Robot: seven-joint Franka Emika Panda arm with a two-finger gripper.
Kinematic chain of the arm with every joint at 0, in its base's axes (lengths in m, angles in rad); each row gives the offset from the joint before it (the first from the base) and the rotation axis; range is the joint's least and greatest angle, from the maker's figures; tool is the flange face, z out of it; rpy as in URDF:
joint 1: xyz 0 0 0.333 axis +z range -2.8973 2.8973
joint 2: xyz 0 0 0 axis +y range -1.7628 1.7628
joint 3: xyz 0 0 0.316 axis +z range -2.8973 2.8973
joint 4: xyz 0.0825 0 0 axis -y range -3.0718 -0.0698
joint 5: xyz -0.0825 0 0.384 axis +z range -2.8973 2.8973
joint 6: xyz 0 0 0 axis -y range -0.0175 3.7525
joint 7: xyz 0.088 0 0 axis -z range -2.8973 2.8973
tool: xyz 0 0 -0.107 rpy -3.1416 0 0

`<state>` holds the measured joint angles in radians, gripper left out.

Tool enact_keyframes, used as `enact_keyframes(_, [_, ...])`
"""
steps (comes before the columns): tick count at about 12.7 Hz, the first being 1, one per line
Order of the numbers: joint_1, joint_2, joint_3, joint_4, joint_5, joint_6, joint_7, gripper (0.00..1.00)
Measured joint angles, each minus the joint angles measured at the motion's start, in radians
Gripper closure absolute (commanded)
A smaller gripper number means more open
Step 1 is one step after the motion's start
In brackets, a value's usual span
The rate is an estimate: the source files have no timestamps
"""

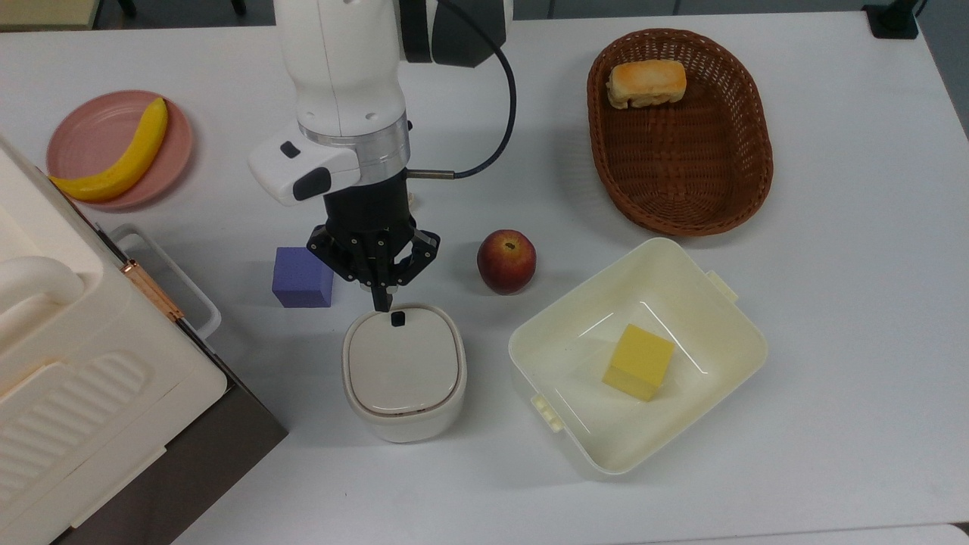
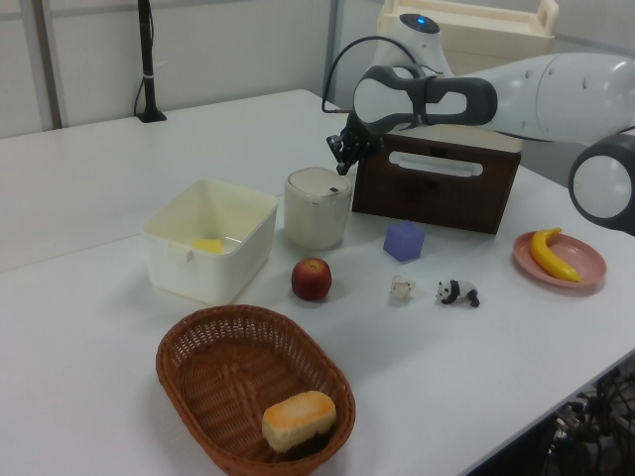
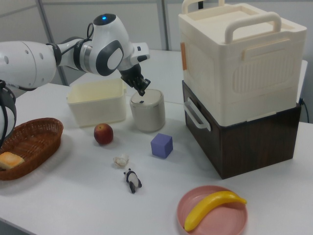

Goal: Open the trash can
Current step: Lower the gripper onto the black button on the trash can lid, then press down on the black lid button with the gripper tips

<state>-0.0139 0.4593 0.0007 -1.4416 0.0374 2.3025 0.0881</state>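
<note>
You had trash can (image 1: 403, 372) upright, white body, grey-beige lid shut flat, dark button at rim.

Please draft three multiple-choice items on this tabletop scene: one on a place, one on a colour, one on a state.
1. Where does the yellow foam cube lie?
A. in the cream square tub
B. in the brown wicker basket
C. on the pink round plate

2. What colour is the cube beside the black two-finger gripper?
A. green
B. purple
C. red

3. The small white trash can is:
A. tipped over
B. lid raised
C. lid shut

Answers: A, it sits on the tub's floor; B, it is purple; C, the grey-beige lid lies flat.
</note>
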Motion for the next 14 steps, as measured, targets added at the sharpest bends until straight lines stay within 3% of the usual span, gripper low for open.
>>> enact_keyframes(14, [0.016, 0.031, 0.005, 0.000, -0.020, 0.000, -0.006, 1.00])
